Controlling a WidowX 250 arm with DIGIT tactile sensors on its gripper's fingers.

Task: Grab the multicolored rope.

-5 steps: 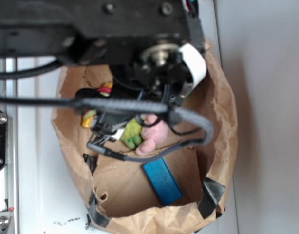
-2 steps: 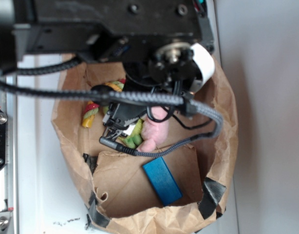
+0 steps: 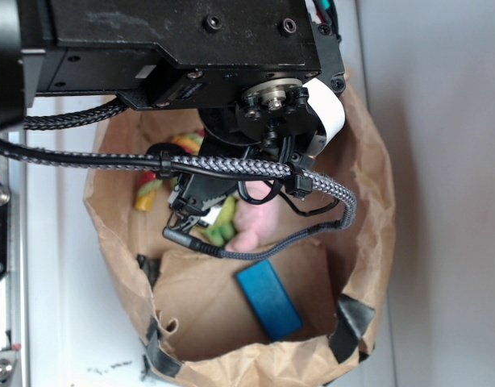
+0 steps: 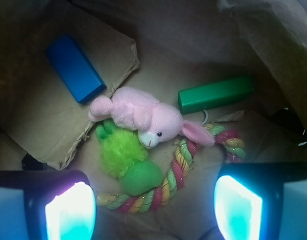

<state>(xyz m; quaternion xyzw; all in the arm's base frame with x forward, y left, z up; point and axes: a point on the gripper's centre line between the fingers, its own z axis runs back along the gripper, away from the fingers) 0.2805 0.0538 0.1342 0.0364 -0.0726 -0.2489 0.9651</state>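
Two views show you one container, a brown paper bag, and what lies inside it.

- Exterior view: you look down into the paper bag (image 3: 368, 185), open at the top, standing on a white surface (image 3: 62, 322). The black arm and its braided cable (image 3: 255, 171) cover much of the opening.
- Exterior view, contents: a blue block (image 3: 268, 299) lies on a folded cardboard flap (image 3: 207, 306) at the bag's floor. Parts of a pink plush rabbit (image 3: 251, 222) and a fuzzy green plush toy (image 3: 222, 224) show under the arm. A short striped stretch of the multicolored rope (image 3: 151, 187) shows near the bag's left wall, the rest hidden.
- Exterior view, gripper (image 3: 187, 224): it hangs inside the bag over the toys; from here you cannot tell how its jaws stand.
- Wrist view: the gripper (image 4: 153, 210) has its jaws wide apart, holding nothing, one glowing pad at each lower corner.
- Wrist view, contents: the multicolored rope (image 4: 176, 172) curves across the bag floor between the pads, from lower left up to the right. The green plush toy (image 4: 126, 162) touches its inner side, and the pink rabbit (image 4: 143, 116) lies above, one ear over the rope.
- Wrist view, further contents: a green block (image 4: 216, 93) lies just beyond the rabbit, and the blue block (image 4: 74, 67) rests on the cardboard flap (image 4: 48, 120) at upper left.
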